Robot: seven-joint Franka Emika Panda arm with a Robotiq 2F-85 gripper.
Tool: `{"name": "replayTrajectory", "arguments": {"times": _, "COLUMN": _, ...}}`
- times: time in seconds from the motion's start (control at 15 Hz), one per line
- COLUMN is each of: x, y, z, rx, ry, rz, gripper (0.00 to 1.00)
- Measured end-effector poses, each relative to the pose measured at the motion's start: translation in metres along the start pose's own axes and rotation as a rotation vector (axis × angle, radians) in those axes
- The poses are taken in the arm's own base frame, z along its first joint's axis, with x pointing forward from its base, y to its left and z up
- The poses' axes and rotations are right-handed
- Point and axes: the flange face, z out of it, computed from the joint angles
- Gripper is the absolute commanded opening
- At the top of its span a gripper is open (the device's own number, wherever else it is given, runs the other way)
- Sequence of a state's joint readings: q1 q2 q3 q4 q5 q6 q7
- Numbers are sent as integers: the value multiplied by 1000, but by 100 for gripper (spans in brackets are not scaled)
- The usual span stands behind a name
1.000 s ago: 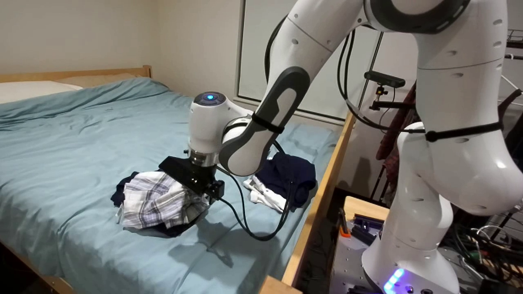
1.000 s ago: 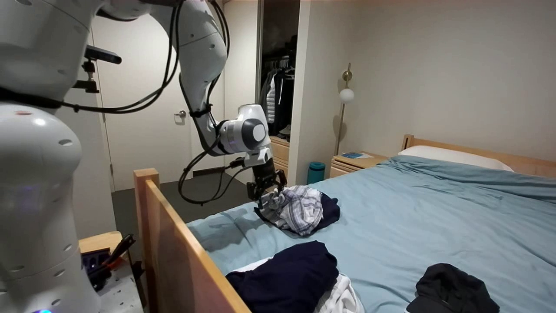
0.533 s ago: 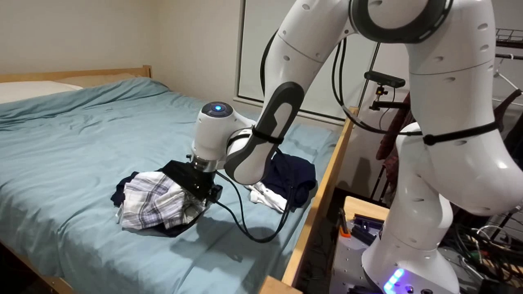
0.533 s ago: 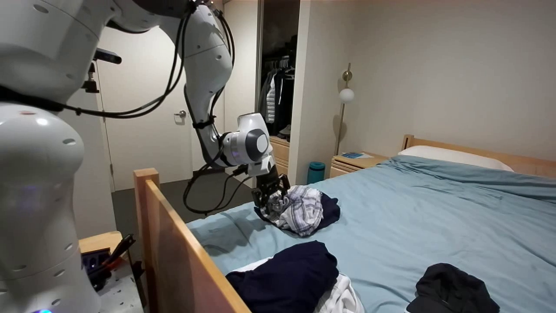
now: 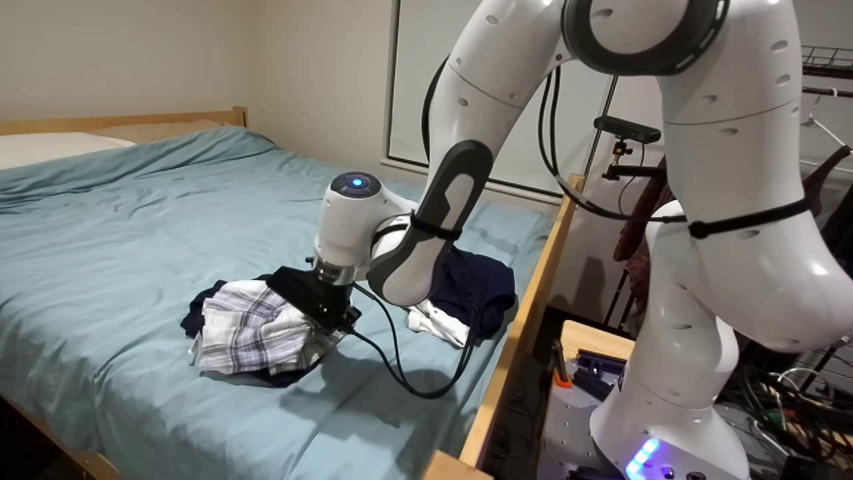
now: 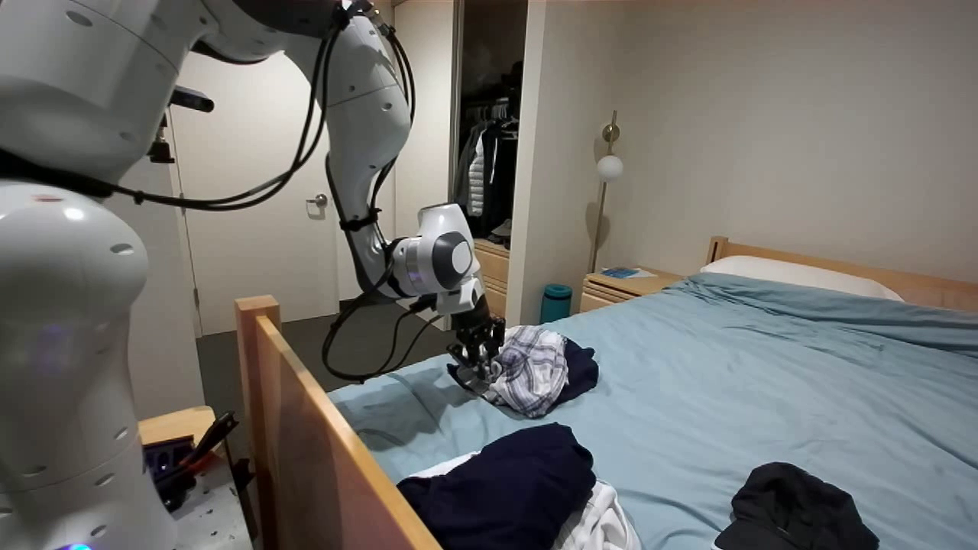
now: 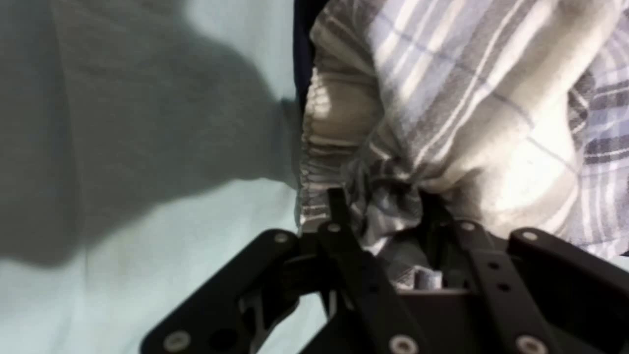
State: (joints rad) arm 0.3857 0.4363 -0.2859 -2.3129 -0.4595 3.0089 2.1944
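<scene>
Plaid garment (image 7: 467, 83) bunched in my gripper (image 7: 388, 211)

It lies heaped over dark cloth (image 6: 584, 368) on the bed (image 6: 764, 374); in an exterior view that is the far left part, beyond a navy garment (image 6: 504, 481) resting on white cloth (image 6: 603, 523). In the wrist view I have both fingers (image 7: 351, 250) closed about a crumpled fold, with cloth filling the gap between them.

I judge it light, soft and limp, prone to sagging, hardly fragile and, from its matte weave, not very slippery. A thick bunch like this one seems the safest hold; a single layer could pull out.

Folds bury the finger ends, so I can't tell how deep they reach or whether dark cloth is caught too. A stitched edge (image 7: 314, 147) shows at left in the wrist view; whether it belongs to the same piece is unclear. At near right, a black bundle (image 6: 795, 504) is cut off by the frame.
</scene>
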Motion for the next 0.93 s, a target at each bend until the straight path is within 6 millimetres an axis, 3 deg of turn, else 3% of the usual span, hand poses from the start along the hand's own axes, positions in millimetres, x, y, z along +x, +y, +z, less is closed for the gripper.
{"name": "replayTrajectory", "arguments": {"times": 0.27, "x": -2, "y": 0, "z": -2, "rx": -6, "ry": 0, "rz": -45, "gripper": 2}}
{"name": "replayTrajectory", "arguments": {"times": 0.53, "x": 3, "y": -5, "z": -15, "rx": -39, "ry": 31, "rz": -106, "gripper": 7}}
{"name": "replayTrajectory", "arguments": {"times": 0.73, "x": 11, "y": -15, "z": -41, "rx": -82, "ry": 65, "rz": -185, "gripper": 6}}
{"name": "replayTrajectory", "arguments": {"times": 0.93, "x": 23, "y": -33, "z": -84, "rx": -131, "ry": 102, "rz": -281, "gripper": 6}}
